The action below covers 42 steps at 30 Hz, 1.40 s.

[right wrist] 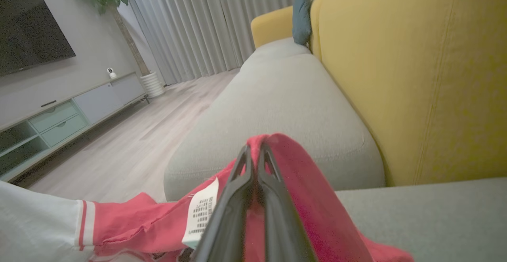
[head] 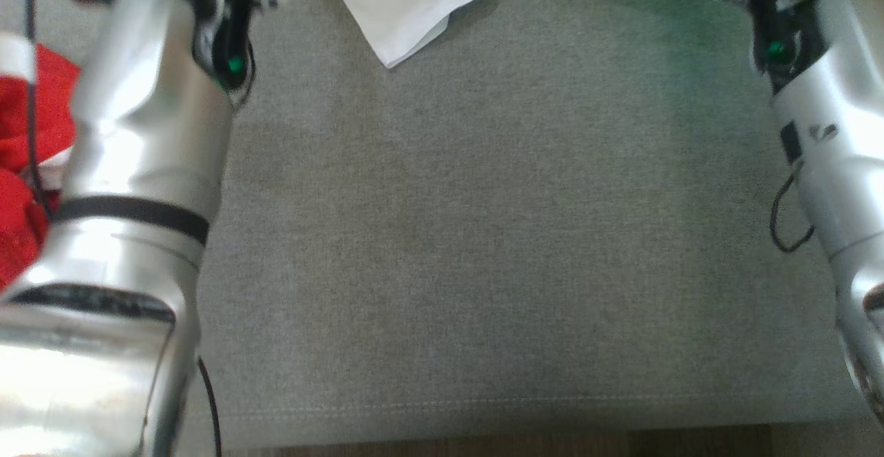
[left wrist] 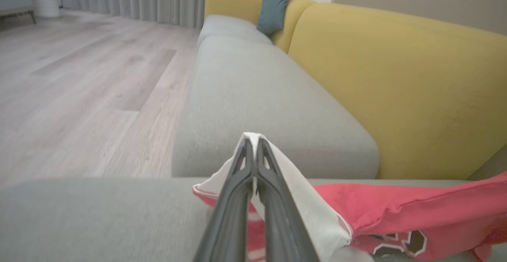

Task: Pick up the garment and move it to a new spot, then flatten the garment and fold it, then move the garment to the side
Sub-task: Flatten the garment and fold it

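The garment is a red and white jersey. In the left wrist view my left gripper is shut on a white edge of the garment, which trails red to the right over the grey seat. My right gripper in the right wrist view is shut on a red fold of the garment, with a white label hanging beside the fingers. The head view has a white corner of the garment at the top middle and red cloth at the left edge, behind my left forearm.
The grey sofa seat stretches between my two forearms, its front edge at the bottom. A yellow backrest runs along the far side with a teal cushion. Wooden floor, a TV cabinet and curtains lie beyond.
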Available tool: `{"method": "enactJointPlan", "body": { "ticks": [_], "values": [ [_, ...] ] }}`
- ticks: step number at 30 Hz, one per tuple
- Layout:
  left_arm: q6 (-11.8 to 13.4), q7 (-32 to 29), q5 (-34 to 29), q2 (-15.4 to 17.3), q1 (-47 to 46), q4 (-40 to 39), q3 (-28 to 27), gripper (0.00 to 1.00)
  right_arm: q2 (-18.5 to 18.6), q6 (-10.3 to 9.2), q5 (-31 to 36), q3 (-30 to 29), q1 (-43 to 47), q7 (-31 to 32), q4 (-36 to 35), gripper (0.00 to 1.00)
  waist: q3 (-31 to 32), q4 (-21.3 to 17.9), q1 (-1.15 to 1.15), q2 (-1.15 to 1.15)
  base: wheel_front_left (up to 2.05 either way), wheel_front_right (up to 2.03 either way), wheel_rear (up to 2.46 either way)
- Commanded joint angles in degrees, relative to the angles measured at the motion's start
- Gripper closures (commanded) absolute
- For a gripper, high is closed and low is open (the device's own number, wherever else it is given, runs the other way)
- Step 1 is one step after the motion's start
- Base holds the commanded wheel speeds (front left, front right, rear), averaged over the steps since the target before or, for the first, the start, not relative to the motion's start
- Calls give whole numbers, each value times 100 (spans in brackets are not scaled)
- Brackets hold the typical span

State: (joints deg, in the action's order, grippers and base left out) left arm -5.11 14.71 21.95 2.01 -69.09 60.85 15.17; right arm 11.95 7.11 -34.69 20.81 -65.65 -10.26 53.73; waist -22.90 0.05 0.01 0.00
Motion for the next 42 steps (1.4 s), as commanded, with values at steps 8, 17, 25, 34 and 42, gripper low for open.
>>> {"method": "enactJointPlan", "body": {
  "ticks": [8, 17, 25, 34, 42],
  "values": [
    [-78, 29, 109, 134, 1267, -737, -419, 100, 255, 37, -744, 746, 1247, -303, -574, 100, 83, 59, -1, 0, 0, 0, 0],
    [-97, 29, -92, 204, 3459, -2318, -539, 100, 721, 37, -1139, 672, 3204, -372, -1624, 100, 624, 103, -1, 0, 0, 0, 0],
    [305, -797, -27, 333, 5855, -4709, -377, 100, 835, 37, -806, -553, 5537, 447, -2902, 100, 1305, 279, -1, 0, 0, 0, 0],
    [812, -2108, 88, 646, 7854, -7001, -254, 100, 22, 37, 232, -2102, 7395, 2273, -4731, 100, 1739, 210, -1, 0, 0, 0, 0],
    [986, -2727, 225, 841, 8357, -7749, -293, 100, -564, 37, 788, -2833, 8044, 3492, -5865, 100, 1773, 154, -1, 0, 0, 0, 0]
  ]
}}
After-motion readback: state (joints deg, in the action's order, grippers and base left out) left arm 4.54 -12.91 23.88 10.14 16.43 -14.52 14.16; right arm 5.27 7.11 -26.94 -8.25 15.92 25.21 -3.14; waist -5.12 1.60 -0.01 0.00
